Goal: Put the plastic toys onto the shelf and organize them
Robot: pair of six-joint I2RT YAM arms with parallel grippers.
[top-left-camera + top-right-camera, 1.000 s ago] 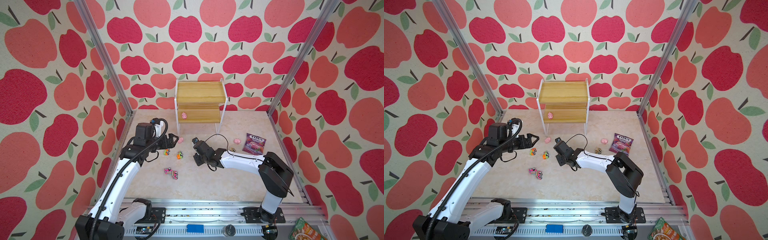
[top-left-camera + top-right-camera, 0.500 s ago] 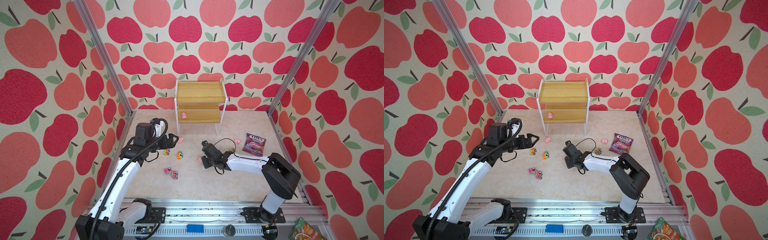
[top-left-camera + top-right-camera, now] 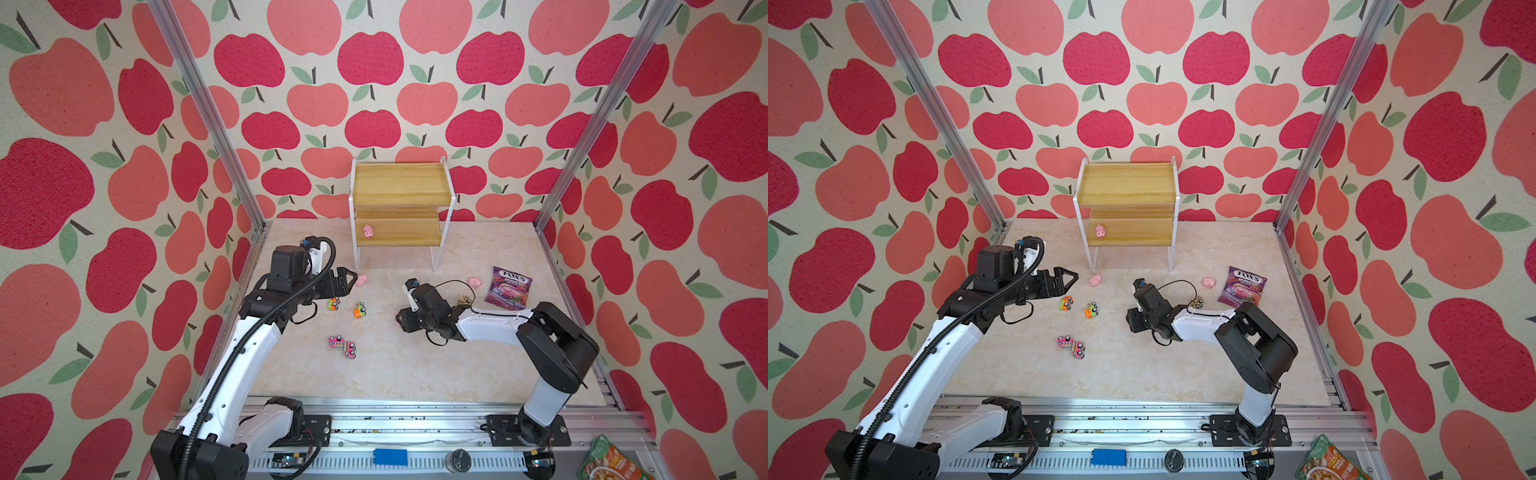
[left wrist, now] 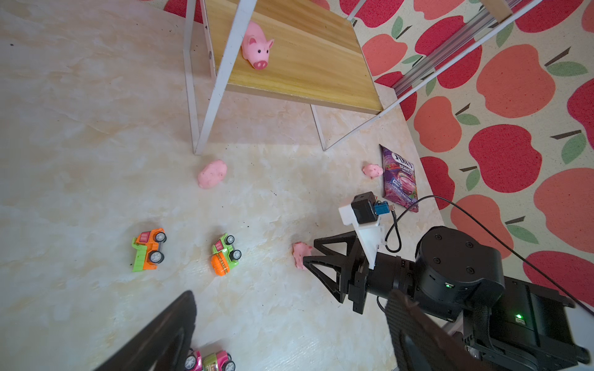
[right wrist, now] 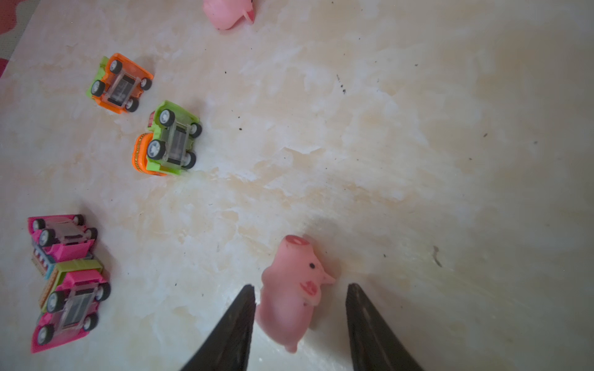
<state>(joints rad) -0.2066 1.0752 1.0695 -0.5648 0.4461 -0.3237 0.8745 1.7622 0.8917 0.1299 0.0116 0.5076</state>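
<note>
Right gripper (image 5: 300,288) is low at the table, jaws spread, pinching nothing. The pink pig (image 5: 289,298) lies on its side right between the fingertips, long axis along them, snout pointing away. The shelf (image 3: 399,232) stands well beyond.

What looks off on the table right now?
The orange truck, green truck and both pink trucks lie tipped on their sides, undersides showing. The pig between the open jaws of the right gripper appears sideways too.
</note>
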